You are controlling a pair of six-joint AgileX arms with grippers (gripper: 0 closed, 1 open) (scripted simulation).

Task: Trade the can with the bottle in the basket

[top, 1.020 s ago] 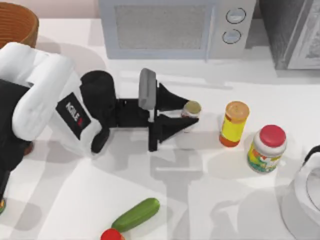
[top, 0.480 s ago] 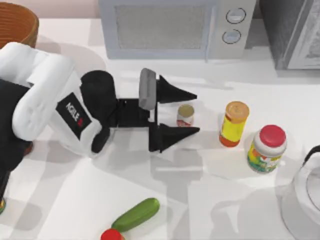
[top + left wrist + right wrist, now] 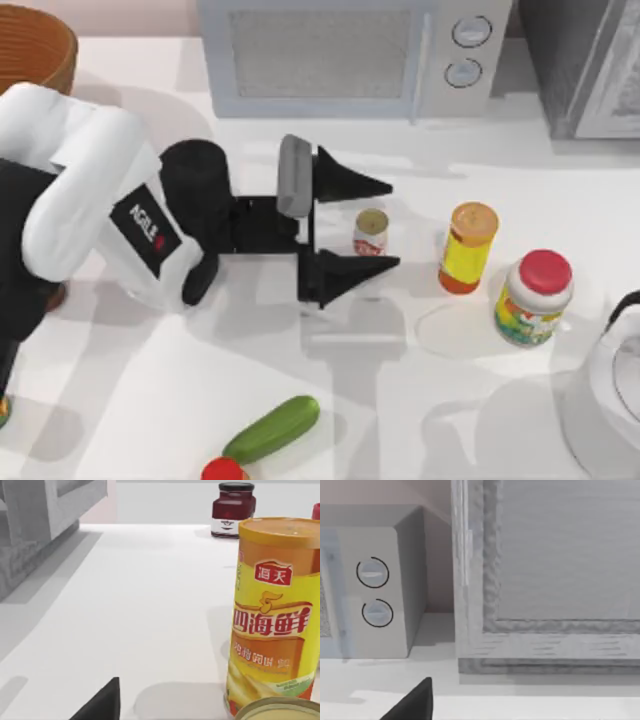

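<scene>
The can (image 3: 370,232), short with a white-and-red label, stands upright on the white table left of the yellow container. My left gripper (image 3: 394,225) is open around it, one black finger (image 3: 348,184) on the far side and the other on the near side, both apart from it. The can's rim (image 3: 280,711) shows in the left wrist view. The wicker basket (image 3: 35,45) sits at the far left corner, partly behind my left arm. The bottle is out of view. My right arm (image 3: 612,385) rests at the right edge; a dark fingertip (image 3: 415,702) shows in its wrist view.
A yellow orange-capped container (image 3: 468,247) and a red-lidded jar (image 3: 535,297) stand right of the can. A microwave (image 3: 340,55) and a grey appliance (image 3: 590,60) line the back. A cucumber (image 3: 272,428) lies near the front edge. A dark jam jar (image 3: 234,509) stands farther off.
My left gripper was shut on the can a second ago and has opened. The can now stands free between the fingers, shifted slightly left and toward the front.
</scene>
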